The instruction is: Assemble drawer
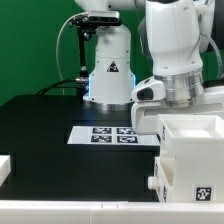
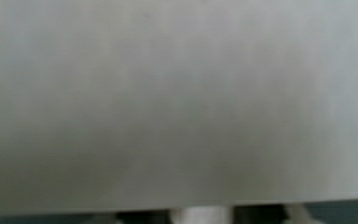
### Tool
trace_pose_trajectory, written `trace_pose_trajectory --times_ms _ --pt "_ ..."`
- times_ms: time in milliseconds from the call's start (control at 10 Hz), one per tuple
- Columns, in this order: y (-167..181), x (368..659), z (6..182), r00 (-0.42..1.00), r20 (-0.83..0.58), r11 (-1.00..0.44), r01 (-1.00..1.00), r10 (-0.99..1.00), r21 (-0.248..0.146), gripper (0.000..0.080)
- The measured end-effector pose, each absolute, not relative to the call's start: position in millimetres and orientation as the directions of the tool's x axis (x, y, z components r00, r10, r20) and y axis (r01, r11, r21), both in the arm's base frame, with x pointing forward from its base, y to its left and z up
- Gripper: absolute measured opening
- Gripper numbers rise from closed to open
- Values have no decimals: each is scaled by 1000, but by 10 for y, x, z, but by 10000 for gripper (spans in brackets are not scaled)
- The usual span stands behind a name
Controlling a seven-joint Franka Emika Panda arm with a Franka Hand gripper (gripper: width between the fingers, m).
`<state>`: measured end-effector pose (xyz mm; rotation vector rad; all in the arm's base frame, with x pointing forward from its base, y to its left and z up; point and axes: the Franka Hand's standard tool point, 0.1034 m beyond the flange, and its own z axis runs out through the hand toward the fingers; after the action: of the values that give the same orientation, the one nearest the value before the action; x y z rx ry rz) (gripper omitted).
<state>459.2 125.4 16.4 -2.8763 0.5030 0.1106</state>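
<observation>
The white drawer housing [image 1: 192,178] stands at the exterior view's right front, with a square tag on its front face and a small knob [image 1: 155,183] on its left side. An open-top white box part [image 1: 190,132] sits on top of it. My gripper [image 1: 183,104] hangs right above and behind that top part, and its fingers are hidden behind the white rim. In the wrist view a blurred white surface [image 2: 176,90] fills almost the whole picture. Only a short white stub [image 2: 201,215] on a dark strip shows at the edge.
The marker board [image 1: 113,133] lies flat on the black table near the middle. The robot base [image 1: 108,70] with its cable stands behind it. A small white part [image 1: 5,166] shows at the exterior view's left edge. A white ledge runs along the front.
</observation>
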Motion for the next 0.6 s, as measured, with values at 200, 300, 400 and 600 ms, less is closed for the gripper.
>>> trace_pose_trajectory --times_ms 200,300,400,600 --pt "1254 4593 166 939 -111 -917 -343 -327 -202 157" --pt "1254 4593 166 939 -111 -917 -343 -327 -202 157" --pt "1254 4594 168 939 -111 -917 -343 -327 -202 157" --pt "1191 4645 277 942 -112 -921 -333 -316 -201 158"
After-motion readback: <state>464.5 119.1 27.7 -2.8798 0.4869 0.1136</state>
